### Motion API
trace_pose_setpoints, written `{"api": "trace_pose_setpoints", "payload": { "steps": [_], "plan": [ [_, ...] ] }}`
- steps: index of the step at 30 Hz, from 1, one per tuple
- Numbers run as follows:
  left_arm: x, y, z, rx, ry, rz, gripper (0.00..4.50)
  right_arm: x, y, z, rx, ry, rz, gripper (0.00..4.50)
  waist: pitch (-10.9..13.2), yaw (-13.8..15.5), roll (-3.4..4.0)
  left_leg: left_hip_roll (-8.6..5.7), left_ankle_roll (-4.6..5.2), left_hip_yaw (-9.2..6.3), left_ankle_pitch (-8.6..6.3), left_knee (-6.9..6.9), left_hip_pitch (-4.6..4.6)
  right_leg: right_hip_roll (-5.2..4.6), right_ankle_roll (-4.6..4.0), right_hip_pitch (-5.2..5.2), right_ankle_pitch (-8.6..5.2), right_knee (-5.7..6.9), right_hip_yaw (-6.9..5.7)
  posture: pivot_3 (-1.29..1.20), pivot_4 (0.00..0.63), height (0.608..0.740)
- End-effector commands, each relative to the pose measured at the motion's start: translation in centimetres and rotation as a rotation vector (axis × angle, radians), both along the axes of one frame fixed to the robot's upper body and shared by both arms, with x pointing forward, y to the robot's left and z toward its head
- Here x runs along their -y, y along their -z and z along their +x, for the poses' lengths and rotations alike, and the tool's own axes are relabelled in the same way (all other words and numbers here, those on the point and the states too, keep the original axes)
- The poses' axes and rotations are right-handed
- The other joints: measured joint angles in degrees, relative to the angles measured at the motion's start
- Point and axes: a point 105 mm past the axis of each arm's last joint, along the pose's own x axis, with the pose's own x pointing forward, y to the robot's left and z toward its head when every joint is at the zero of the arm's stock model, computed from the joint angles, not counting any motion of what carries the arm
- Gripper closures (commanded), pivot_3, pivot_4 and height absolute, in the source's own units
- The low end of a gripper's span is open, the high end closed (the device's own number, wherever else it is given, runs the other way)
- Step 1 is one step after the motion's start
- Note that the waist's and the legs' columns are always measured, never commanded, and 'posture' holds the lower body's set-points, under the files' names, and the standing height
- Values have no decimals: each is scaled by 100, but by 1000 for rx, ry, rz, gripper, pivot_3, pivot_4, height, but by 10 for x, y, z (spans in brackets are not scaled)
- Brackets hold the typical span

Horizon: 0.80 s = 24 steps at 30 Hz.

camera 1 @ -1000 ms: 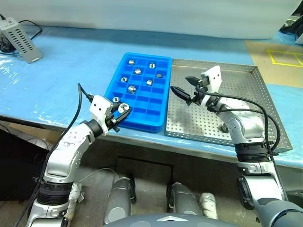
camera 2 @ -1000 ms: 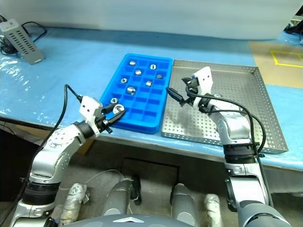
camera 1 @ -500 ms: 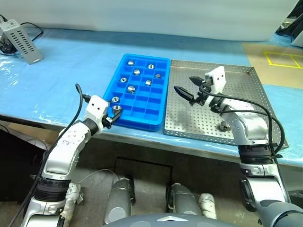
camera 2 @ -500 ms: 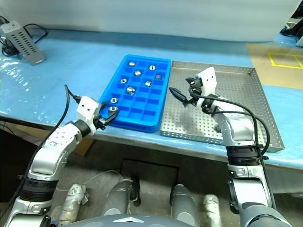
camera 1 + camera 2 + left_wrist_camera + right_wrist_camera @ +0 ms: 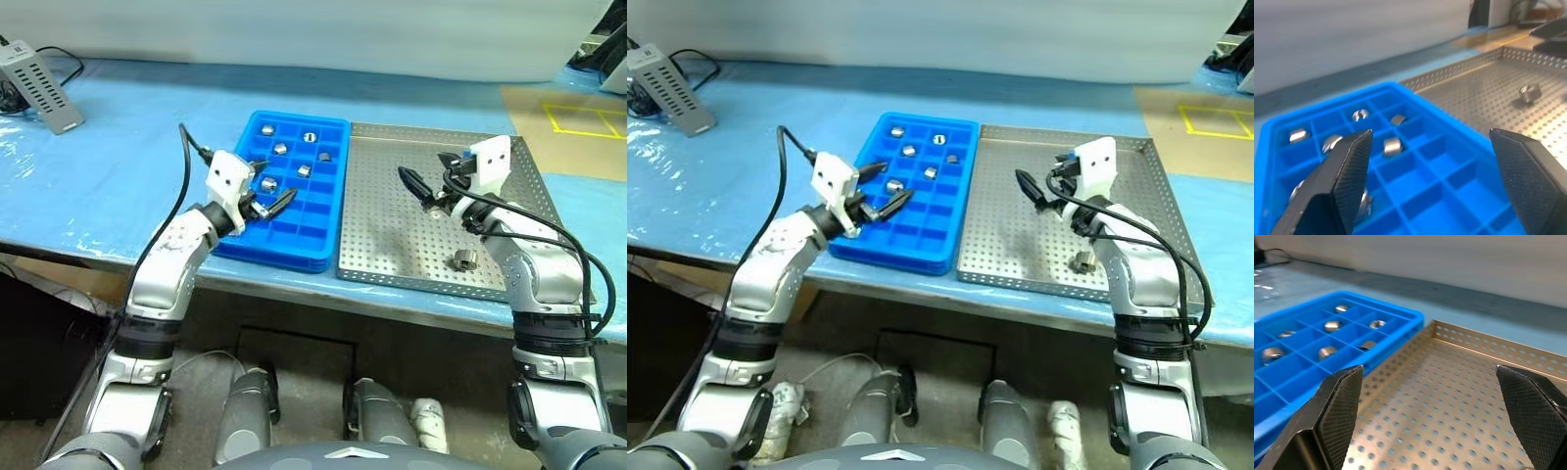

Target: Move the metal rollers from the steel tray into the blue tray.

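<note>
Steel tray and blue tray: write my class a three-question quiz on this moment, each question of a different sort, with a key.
1. How many metal rollers lie on the steel tray?
2. True or false: the left hand grips a roller.
3. The right hand hovers over: A) the blue tray B) the steel tray C) the grey box.

Key: 1. Three. 2. False; its jaws are open and empty, above the blue tray. 3. B.

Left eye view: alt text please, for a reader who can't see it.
A robot's left tool hangs open over the blue tray, which holds several metal rollers in its compartments. Its right tool is open above the steel tray, where one roller is visible near the front.
</note>
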Motion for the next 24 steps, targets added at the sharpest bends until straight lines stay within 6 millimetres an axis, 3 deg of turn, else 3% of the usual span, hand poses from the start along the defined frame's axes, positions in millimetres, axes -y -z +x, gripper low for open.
{"api": "trace_pose_setpoints", "payload": {
  "steps": [1, 6, 12, 16, 19, 24],
  "plan": [
    [11, -6, 0, 47, 77, 21, 467, 15, -8, -6, 2, 79, -57, 0, 0, -29, 0, 0, 0, 0, 0, 1, 0, 0, 0, 0, 0, -1, 0, -327, 150, 740],
    [22, -8, -1, 58, 158, 5, 467, 42, 9, -17, -111, 167, -84, 0, 0, -109, 0, 0, 3, 1, -1, 1, -3, 0, 0, 0, 0, -3, 1, -372, 150, 740],
    [30, -7, -5, 57, 264, 17, 467, 63, 32, -48, -308, 159, -115, 0, -1, -162, 2, -2, 13, 2, -7, 7, -3, -2, -1, 6, 0, -9, 0, -415, 150, 740],
    [30, -5, -3, 55, 276, 25, 467, 68, 38, -65, -396, 126, -127, 0, -2, -193, 4, 2, 12, 2, -8, 10, 16, -1, 0, 22, 0, -8, 1, -427, 150, 740],
    [32, -3, -3, 53, 286, 28, 467, 70, 53, -78, -505, 100, -139, 0, -2, -196, 4, 2, 11, 2, -8, 9, 31, -1, 0, 35, -1, -10, 2, -432, 150, 740],
    [34, -1, -4, 52, 294, 42, 467, 63, 72, -81, -597, 77, -119, 0, -2, -204, 5, 0, 10, 3, -9, 7, 50, -1, 0, 50, -1, -16, 7, -421, 150, 740]
  ]
}}
